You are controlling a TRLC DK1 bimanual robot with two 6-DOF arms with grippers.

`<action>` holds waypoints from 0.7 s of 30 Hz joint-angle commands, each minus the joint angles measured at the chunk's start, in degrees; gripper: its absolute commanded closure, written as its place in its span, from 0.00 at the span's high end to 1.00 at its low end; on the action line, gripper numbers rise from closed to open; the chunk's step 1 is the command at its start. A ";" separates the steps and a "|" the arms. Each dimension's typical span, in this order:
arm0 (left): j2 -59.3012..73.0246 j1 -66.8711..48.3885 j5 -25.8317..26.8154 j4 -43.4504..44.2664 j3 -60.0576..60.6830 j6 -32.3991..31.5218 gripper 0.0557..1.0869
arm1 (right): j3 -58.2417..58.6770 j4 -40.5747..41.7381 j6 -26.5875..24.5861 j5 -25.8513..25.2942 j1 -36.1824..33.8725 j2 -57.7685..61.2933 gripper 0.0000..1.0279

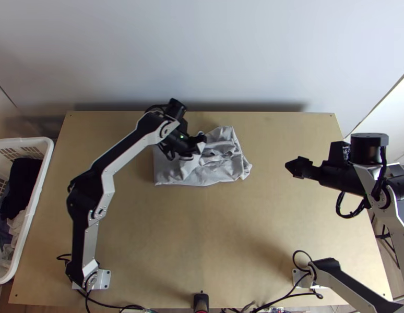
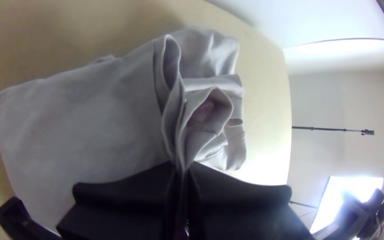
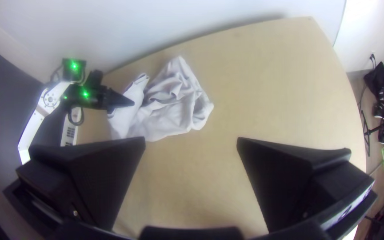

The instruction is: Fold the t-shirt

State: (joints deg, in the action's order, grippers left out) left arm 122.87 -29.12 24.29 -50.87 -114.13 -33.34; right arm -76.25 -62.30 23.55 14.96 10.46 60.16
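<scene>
White basket (image 1: 24,140) of dark and pale clothes (image 1: 24,182), light wooden table (image 1: 202,250), pale wall (image 1: 202,52)

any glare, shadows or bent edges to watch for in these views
Top view: a dark shadow runs low on the wall behind the table; left wrist view: a bright panel glares, the tabletop beside the shirt is washed out, and its edge bows; right wrist view: green lights glow on the left arm, and the table's far edge curves.
</scene>
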 commanded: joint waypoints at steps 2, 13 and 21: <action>4.66 -3.48 -0.65 0.16 -8.57 -3.57 0.04 | 2.24 0.60 -0.08 -0.02 -0.61 -1.98 0.93; 8.97 -7.88 -2.32 5.34 -15.60 -8.76 0.04 | 4.27 1.92 -0.08 0.07 -0.97 -3.21 0.93; 13.71 -11.48 -2.85 10.97 -15.60 -11.04 0.04 | 4.53 2.19 0.09 0.07 -0.97 -3.56 0.93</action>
State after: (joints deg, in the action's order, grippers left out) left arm 132.97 -37.87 21.96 -44.07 -128.92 -42.35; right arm -72.12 -60.40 23.44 15.00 9.54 57.01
